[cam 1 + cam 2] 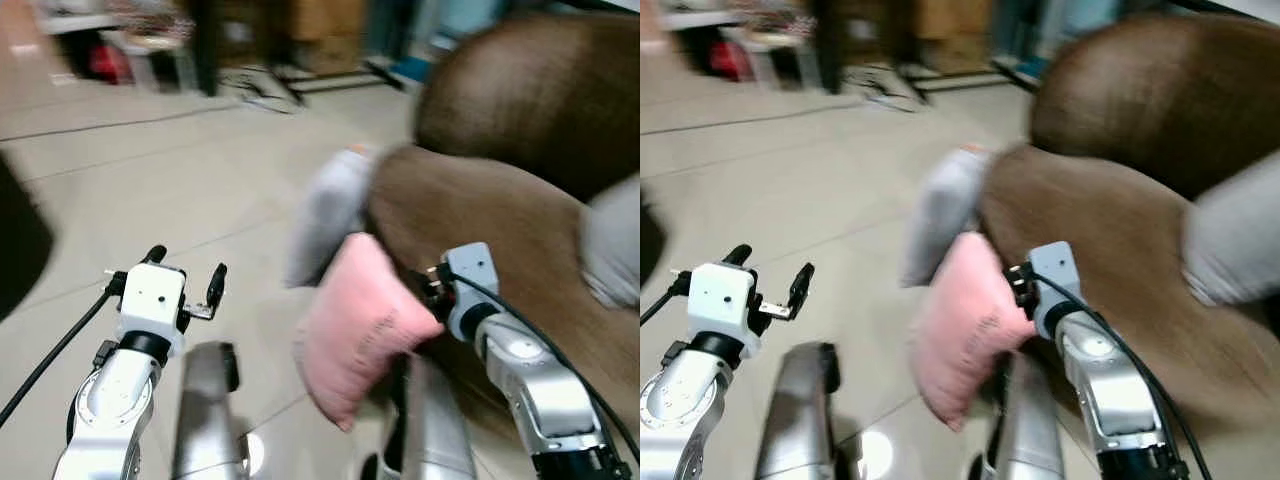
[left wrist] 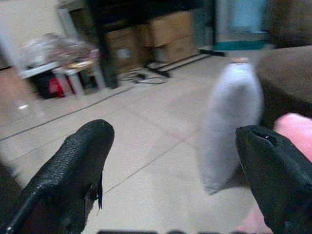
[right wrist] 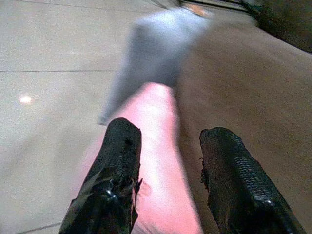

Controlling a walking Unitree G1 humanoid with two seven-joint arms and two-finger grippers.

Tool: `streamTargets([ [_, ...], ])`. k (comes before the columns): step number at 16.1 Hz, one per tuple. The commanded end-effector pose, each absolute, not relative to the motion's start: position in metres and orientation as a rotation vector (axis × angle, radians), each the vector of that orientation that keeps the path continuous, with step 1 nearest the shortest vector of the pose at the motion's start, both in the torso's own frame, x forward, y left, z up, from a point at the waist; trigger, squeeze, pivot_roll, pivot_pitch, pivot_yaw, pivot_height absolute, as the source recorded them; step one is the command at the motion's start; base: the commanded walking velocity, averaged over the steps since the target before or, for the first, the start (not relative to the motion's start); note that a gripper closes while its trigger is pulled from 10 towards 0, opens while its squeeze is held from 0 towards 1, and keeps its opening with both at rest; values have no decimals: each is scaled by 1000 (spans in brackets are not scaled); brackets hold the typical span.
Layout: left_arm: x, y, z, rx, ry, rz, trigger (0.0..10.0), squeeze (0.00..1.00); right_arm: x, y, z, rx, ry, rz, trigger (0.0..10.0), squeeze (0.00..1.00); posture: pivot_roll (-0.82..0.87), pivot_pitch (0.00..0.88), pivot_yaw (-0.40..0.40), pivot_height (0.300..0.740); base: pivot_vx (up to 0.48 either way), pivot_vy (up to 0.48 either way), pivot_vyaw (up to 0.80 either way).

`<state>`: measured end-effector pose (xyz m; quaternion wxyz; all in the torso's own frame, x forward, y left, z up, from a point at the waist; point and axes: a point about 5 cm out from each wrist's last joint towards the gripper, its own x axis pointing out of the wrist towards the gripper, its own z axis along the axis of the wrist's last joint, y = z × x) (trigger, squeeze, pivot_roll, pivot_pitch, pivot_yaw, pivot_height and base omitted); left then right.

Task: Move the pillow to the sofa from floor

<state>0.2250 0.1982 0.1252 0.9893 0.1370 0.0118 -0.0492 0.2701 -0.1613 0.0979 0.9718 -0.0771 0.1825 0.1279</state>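
At the brown sofa's (image 1: 500,230) front edge the pink pillow (image 1: 362,325) rests on the floor, near the open right gripper (image 3: 168,165) fingers, looks soft, light, floppy, w/ left gripper (image 1: 185,275) wide open, empty.

The sofa (image 1: 520,200) stands on the right, the bare floor (image 1: 180,180) to its left. A pillow (image 1: 365,325) rests on the floor against the sofa's front edge, the right pincer (image 3: 165,161) open beside it. Behind it another pillow (image 1: 328,215) leans on the sofa. The left pincer (image 1: 185,275) is over the floor, well left.
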Motion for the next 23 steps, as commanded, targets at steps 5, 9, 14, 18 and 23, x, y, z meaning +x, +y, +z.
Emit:
streamTargets([
  [5,223,198,123,283,33,-93,10000,0,278,-158,99,-168,363,327,10000,0,-26,0,-96,446,97,0,0],
  [9,222,199,120,299,56,-115,10000,0,283,-152,88,-199,420,402,10000,1000,-12,0,-100,446,0,0,0],
  [14,224,193,117,327,97,-260,10000,0,313,-160,62,-188,508,252,10000,1000,-11,0,-80,446,0,0,0],
  [18,225,186,120,328,109,-376,10000,0,326,-166,43,-208,591,162,10000,1000,-12,32,-76,446,0,0,0],
  [23,203,178,124,270,157,-490,10000,0,330,-161,33,-221,650,129,10000,1000,-39,144,-73,446,0,0,0],
])
